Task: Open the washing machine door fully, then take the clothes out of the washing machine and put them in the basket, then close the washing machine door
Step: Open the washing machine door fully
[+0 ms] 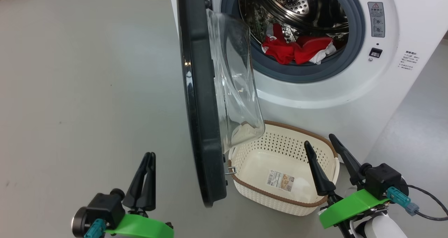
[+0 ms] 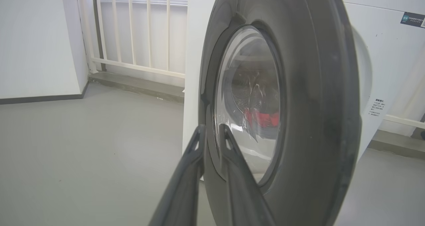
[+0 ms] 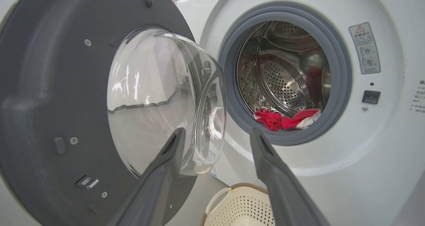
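**Setting.** Grey floor (image 1: 70, 91), bare to the left of the door (image 1: 201, 108); white machine (image 1: 385, 91) at the back.

**Door.** Stands edge-on to the head view, roughly square to the machine front. Judged not yet fully open.

**Clothes** (image 1: 297, 50). Red with white patches, heaped low at the front of the drum, just behind the grey ring (image 1: 357, 31).

**Basket** (image 1: 266, 196). On the floor before the machine, nothing in it. Its left end sits under the glass bowl (image 1: 234, 77), and the door latch (image 1: 231, 170) is at its rim; contact cannot be told.

**Left gripper** (image 1: 149, 154). Fingers nearly pressed together, holding nothing, on the door's outer side.

**Right gripper** (image 1: 318, 139). Fingers spread, holding nothing, above the basket's right end.

**Hazards (judged).**
- A wider door swing comes toward the left arm.
- The latch may drag the basket.
- An arm reaching for the drum could strike the bowl.
- Fabric may catch on the ring or fall beside the basket.
- The right wrist cable (image 1: 430, 203) may snag.

**Open room.** The drum mouth's right half and the floor to the left.
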Tool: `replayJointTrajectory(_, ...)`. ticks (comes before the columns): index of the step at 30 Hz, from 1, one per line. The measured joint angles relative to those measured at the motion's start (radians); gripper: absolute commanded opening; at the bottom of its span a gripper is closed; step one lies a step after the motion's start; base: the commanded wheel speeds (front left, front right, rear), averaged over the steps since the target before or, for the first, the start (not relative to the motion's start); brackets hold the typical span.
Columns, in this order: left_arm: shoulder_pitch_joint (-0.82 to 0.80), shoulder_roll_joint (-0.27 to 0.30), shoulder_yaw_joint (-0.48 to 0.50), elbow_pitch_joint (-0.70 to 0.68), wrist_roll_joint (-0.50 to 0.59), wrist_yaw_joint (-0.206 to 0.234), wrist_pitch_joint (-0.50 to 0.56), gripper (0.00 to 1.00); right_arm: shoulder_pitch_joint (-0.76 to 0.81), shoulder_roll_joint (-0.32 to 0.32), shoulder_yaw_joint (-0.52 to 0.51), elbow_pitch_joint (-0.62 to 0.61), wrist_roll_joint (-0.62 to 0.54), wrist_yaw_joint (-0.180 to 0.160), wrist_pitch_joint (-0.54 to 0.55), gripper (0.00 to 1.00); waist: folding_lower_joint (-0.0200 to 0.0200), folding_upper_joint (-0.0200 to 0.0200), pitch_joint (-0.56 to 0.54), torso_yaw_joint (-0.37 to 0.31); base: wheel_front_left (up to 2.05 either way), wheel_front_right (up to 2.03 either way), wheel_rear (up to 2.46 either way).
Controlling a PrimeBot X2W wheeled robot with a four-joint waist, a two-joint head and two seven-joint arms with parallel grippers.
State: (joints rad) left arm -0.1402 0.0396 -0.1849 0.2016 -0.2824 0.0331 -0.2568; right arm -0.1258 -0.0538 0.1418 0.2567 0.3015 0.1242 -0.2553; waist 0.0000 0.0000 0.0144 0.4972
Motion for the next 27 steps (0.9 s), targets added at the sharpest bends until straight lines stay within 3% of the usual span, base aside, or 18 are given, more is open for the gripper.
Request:
replayJointTrajectory(14, -0.057, 0.004, -0.001, -0.147, 0.064, -0.016, 0.0, 0.0, 0.0, 0.0, 0.006, 0.004, 0.004, 0.0, 0.0, 1.0, 0.0, 0.0, -0.001, -0.003, 0.0, 0.0, 0.0)
replayJointTrajectory(27, -0.181, 0.008, -0.157, -0.305, 0.115, -0.06, 0.037, 0.0, 0.0, 0.001, 0.039, 0.012, 0.006, 0.0, 0.0, 1.0, 0.0, 0.0, 0.008, -0.017, 0.0, 0.0, 0.0)
